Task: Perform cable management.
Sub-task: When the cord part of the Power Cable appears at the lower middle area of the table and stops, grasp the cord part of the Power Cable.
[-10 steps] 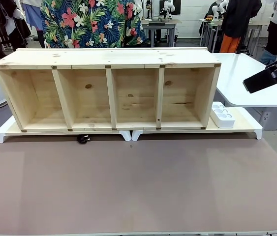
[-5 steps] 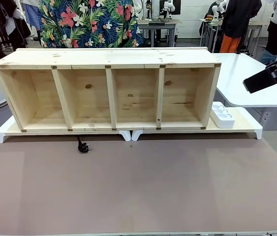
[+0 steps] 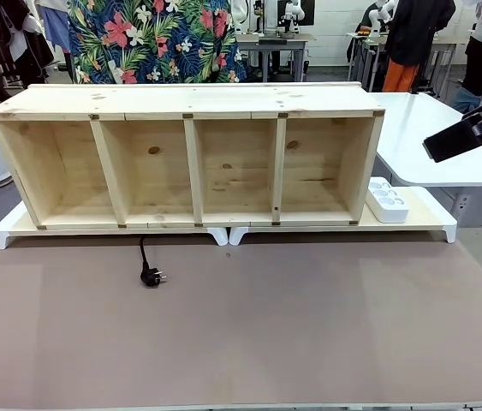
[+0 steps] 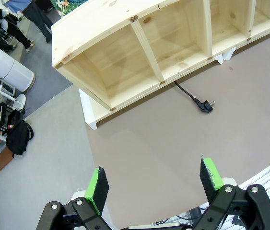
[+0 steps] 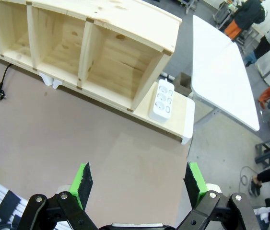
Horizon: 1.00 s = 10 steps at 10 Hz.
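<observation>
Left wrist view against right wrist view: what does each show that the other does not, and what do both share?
Left wrist view: the open left gripper, a white appliance and a black backpack on the floor. Right wrist view: the open right gripper and the white side table. Shared: the wooden shelf and the cable on the brown table.

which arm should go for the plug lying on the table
Likely left: the cable plug lies left of centre, before the shelf's second compartment, fairly close ahead of the open left pincer. From the open right pincer it sits far off, near the picture's edge.
</observation>
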Motion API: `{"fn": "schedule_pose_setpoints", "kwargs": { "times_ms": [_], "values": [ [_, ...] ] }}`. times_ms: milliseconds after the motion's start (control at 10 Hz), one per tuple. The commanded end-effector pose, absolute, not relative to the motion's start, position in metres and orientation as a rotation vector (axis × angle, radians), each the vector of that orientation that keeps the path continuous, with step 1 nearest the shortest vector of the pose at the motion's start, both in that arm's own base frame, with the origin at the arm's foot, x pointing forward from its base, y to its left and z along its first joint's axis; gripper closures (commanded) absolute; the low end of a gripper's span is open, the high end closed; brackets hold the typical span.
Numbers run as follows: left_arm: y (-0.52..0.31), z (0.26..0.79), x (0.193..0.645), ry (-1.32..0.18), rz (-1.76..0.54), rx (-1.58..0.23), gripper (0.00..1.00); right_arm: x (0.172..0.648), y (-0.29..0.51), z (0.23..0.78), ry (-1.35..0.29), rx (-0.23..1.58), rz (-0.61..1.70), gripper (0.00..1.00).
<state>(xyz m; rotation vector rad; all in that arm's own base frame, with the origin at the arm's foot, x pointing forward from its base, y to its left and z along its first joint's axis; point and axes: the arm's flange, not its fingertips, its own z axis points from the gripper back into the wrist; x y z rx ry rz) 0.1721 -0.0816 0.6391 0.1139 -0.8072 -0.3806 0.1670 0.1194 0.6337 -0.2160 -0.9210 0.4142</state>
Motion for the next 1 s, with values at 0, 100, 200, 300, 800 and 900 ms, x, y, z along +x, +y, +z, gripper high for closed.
{"fn": "schedule_pose_setpoints", "kwargs": {
  "times_ms": [0,100,200,300,800,900],
  "values": [
    [-0.0823,0.6399,0.1743,-0.815,-0.386,0.115,0.00,0.1684,0.1192,0.6335,-0.918,-0.223,0.416,0.00],
    [-0.0823,0.6399,0.1743,-0.815,-0.386,0.115,0.00,0.1684,0.1192,0.6335,-0.918,-0.223,0.416,0.00],
    [-0.0823,0.6399,0.1743,-0.815,-0.386,0.115,0.00,0.1684,0.1192,0.6335,-0.918,-0.223,0.416,0.00],
    [-0.0823,0.6399,0.1743,-0.815,-0.386,0.115,0.00,0.1684,0.1192,0.6335,-0.918,-0.223,0.416,0.00],
    [-0.0823,0.6399,0.1743,-0.815,-0.386,0.115,0.00,0.1684,0.1192,0.6335,-0.918,-0.223,0.416,0.00],
    [-0.0823,0.6399,0.1743,-0.815,-0.386,0.115,0.00,0.1684,0.1192,0.6335,-0.918,-0.223,0.416,0.00]
  ]
}}
